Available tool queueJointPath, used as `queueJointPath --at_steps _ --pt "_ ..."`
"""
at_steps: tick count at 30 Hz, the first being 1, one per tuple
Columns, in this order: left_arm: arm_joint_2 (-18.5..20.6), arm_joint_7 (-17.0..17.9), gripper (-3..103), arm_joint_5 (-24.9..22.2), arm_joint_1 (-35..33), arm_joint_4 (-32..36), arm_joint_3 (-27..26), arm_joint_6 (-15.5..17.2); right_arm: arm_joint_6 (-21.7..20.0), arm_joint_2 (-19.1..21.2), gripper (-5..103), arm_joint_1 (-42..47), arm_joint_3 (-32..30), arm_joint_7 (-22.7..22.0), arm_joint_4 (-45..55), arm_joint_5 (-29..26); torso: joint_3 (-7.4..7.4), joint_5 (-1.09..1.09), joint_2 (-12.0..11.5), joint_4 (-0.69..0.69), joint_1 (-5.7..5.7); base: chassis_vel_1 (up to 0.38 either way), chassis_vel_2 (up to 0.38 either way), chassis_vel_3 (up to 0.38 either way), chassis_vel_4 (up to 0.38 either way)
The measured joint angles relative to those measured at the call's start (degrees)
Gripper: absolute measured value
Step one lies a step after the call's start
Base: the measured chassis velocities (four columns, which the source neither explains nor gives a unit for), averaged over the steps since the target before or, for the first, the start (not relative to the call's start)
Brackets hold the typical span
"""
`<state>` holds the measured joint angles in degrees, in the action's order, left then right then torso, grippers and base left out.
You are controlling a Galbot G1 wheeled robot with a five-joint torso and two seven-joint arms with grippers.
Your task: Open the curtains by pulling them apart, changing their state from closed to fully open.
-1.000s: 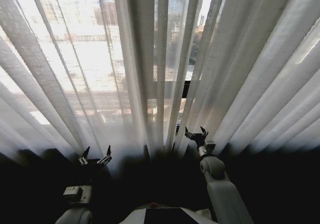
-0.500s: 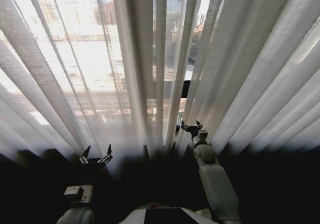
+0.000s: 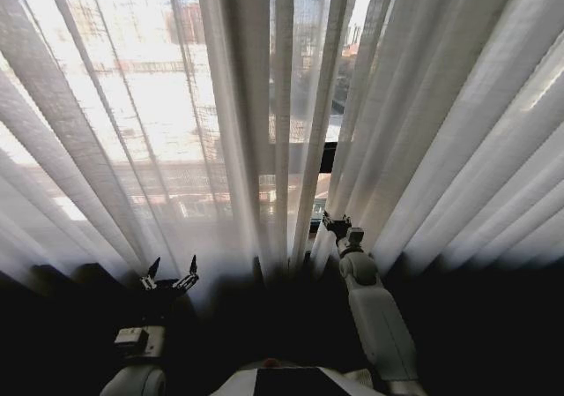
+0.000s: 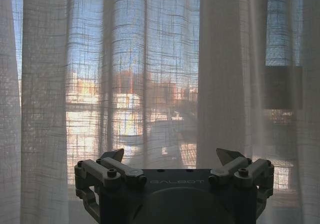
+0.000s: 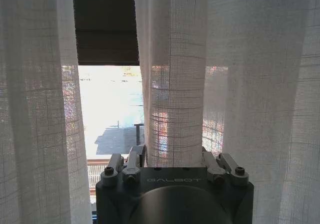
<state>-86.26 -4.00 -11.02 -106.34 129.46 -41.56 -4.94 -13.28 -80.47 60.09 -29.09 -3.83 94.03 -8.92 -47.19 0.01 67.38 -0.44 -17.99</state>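
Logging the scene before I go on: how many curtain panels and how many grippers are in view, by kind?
Curtains: 2, left panel and right panel.
Grippers: 2, left gripper open short of the fabric, right gripper around a pleat.
Total: 4.

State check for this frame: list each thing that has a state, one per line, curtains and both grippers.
curtains: mostly closed, with a narrow gap at the middle showing a dark window bar.
right gripper: raised at the gap, fingers either side of a fold of the right panel's edge, not visibly clamped.
left gripper: open, low before the left panel, gripping nothing.
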Motion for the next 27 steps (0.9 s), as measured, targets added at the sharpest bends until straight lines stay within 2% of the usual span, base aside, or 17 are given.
queueJointPath --at_steps 1,2,5,9,10,12,15,27 --pt "0.0 0.0 100 0.0 0.0 0.0 0.0 0.0 0.0 0.0 58 0.0 0.0 0.0 0.0 0.0 0.0 0.0 0.0 0.0 0.0 0.0 0.0 0.0 0.0" --pt "0.0 0.0 100 0.0 0.0 0.0 0.1 0.0 0.1 0.0 41 0.2 0.0 0.0 0.2 0.0 0.0 0.0 0.0 0.0 0.0 0.0 0.0 0.0 0.0" --pt "0.0 0.0 100 0.0 -0.1 0.0 0.2 0.0 0.2 0.0 36 0.4 -0.1 0.0 0.3 0.0 0.0 0.0 0.0 0.0 0.01 0.0 0.0 0.0 0.0" --pt "-0.1 0.0 100 0.4 -0.1 0.0 0.5 0.1 0.5 0.0 14 0.7 -0.5 0.0 0.5 0.0 0.0 0.0 0.0 0.0 0.0 0.0 0.0 0.0 0.0" --pt "-0.1 0.0 100 0.4 -0.1 0.0 0.5 0.1 0.5 0.0 14 0.7 -0.5 0.0 0.5 0.0 0.0 0.0 0.0 0.0 0.0 0.0 0.0 0.0 0.0" --pt "-0.1 0.0 100 0.6 -0.2 0.0 0.6 0.1 0.6 0.0 4 0.8 -0.7 0.0 0.7 0.0 0.0 0.0 0.0 0.0 0.0 0.0 0.0 0.0 0.0" --pt "-0.2 0.0 100 0.8 -0.4 0.3 0.9 0.1 0.7 0.0 1 1.1 -0.9 0.0 1.1 -0.1 0.0 0.0 0.0 0.0 0.0 0.0 0.0 0.0 0.0" --pt "-0.3 -0.1 100 1.1 -0.4 0.5 1.0 0.1 1.0 0.3 0 1.8 -1.2 0.1 2.2 -0.3 0.0 0.0 0.0 0.0 0.01 0.0 0.0 0.0 0.0"
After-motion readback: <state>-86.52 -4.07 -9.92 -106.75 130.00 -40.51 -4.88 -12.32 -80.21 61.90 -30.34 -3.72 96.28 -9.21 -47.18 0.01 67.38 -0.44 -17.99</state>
